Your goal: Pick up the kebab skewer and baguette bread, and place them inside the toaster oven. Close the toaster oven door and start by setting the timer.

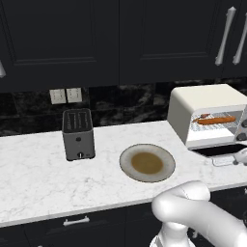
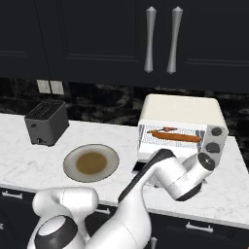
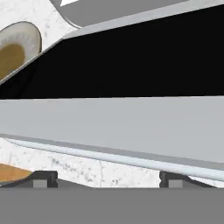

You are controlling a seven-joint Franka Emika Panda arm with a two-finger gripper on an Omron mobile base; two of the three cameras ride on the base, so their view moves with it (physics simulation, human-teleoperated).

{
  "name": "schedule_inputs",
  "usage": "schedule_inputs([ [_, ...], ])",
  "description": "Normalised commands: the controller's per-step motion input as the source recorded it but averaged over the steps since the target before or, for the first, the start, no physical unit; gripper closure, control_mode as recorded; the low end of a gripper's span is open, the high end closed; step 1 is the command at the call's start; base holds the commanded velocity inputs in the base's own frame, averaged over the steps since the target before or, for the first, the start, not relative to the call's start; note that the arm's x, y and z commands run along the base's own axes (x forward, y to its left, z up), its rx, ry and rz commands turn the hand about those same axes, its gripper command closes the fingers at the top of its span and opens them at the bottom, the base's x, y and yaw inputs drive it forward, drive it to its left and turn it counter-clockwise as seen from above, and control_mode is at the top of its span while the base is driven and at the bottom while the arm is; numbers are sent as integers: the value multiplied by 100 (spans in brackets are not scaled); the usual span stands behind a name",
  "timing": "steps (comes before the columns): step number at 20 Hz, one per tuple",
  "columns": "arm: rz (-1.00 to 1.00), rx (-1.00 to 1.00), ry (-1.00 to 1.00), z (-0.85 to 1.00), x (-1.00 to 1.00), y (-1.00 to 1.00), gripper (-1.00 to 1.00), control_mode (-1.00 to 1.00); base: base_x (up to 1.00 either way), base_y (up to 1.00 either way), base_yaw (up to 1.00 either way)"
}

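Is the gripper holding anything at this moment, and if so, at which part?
Nothing is held. The gripper is open, its fingertips apart just before the silver handle of the lowered toaster oven door.

This is a home kitchen, rendered. A white marble surface (image 1: 38, 178) runs along a black stone backsplash, with dark upper cabinets (image 1: 96, 34) bearing silver bar handles above and dark drawers below. On it stand a slot toaster (image 1: 78, 133), a toaster oven (image 2: 182, 127) and a plate (image 1: 147, 162); wall outlets (image 1: 66, 95) sit behind.
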Motion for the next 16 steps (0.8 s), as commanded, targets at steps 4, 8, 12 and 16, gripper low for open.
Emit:
schedule_inputs([
  [4,0,0,-36,31,91,43,-100,-100,0,0,0],
  [8,-2,-1,-37,22,97,57,-100,-100,0,0,0],
  [12,-4,-4,-36,13,98,77,-100,-100,0,0,0],
  [16,-5,-7,-34,1,98,93,-100,-100,0,0,0],
])
